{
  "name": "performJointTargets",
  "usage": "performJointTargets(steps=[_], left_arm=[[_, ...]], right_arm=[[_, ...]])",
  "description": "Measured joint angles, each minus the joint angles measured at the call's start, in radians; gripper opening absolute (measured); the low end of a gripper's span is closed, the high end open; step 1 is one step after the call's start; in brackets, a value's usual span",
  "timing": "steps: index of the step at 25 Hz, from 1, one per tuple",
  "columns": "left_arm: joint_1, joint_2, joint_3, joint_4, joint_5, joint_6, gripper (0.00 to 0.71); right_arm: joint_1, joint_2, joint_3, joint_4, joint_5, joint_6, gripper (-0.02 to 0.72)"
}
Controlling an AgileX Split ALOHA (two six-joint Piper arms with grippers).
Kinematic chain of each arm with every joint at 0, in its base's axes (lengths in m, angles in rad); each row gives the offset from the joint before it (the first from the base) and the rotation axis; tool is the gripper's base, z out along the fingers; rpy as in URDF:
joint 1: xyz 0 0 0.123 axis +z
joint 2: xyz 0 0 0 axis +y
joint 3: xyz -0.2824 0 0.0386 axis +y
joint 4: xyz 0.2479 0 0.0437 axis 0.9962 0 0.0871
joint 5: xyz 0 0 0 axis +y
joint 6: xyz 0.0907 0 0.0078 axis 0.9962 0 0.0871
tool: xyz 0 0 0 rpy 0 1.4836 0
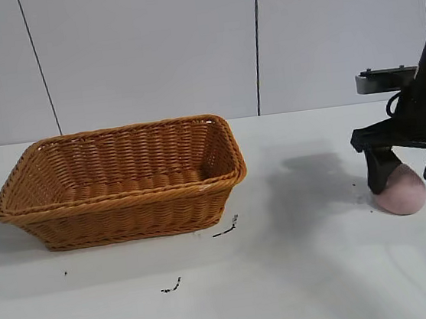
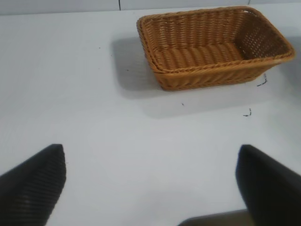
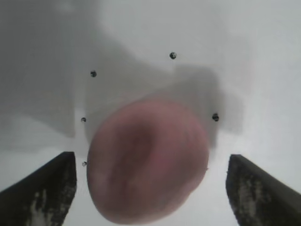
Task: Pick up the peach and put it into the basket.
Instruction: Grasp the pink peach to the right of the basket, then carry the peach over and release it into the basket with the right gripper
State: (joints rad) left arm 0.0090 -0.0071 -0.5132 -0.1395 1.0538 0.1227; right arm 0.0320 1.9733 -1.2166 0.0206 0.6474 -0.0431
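Note:
The dusty-pink peach (image 1: pixel 401 192) lies on the white table at the right. My right gripper (image 1: pixel 407 177) is lowered over it, open, one finger on each side with gaps showing. In the right wrist view the peach (image 3: pixel 148 162) sits between the two dark fingers (image 3: pixel 42 188) without touching them. The orange-brown wicker basket (image 1: pixel 119 182) stands at the left of the table and is empty. It also shows in the left wrist view (image 2: pixel 211 47). My left gripper (image 2: pixel 150 176) is open and empty above bare table, away from the basket.
The white table (image 1: pixel 303 272) has small black marks (image 1: pixel 226 229) in front of the basket's right corner and a few dark dots around the peach (image 3: pixel 93 74). A grey panelled wall stands behind.

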Motion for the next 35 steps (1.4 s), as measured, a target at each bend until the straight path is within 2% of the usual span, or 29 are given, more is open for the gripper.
performJointTargets(steps=[3, 9, 13, 20, 24, 29, 35], left_arm=[[0.0, 0.0, 0.0, 0.0, 0.0, 0.0, 0.694], [0.0, 0.0, 0.0, 0.0, 0.0, 0.0, 0.694], [0.0, 0.0, 0.0, 0.0, 0.0, 0.0, 0.694], [0.0, 0.0, 0.0, 0.0, 0.0, 0.0, 0.694], [0.0, 0.0, 0.0, 0.0, 0.0, 0.0, 0.694], [0.0, 0.0, 0.0, 0.0, 0.0, 0.0, 0.694], [0.0, 0.0, 0.0, 0.0, 0.0, 0.0, 0.694]], right_arm=[[0.0, -0.058, -0.083, -0.001, 0.097, -0.003, -0.015], [0.012, -0.138, -0.377, 0.014, 0.354, -0.003, -0.016], [0.084, -0.11, -0.565, 0.016, 0.444, -0.003, -0.016], [0.307, 0.036, -0.832, 0.022, 0.495, 0.005, -0.016], [0.43, 0.102, -0.903, 0.027, 0.5, 0.012, -0.016], [0.545, 0.185, -0.913, 0.033, 0.448, 0.016, -0.016], [0.593, 0.312, -0.913, 0.033, 0.353, 0.02, -0.016]])
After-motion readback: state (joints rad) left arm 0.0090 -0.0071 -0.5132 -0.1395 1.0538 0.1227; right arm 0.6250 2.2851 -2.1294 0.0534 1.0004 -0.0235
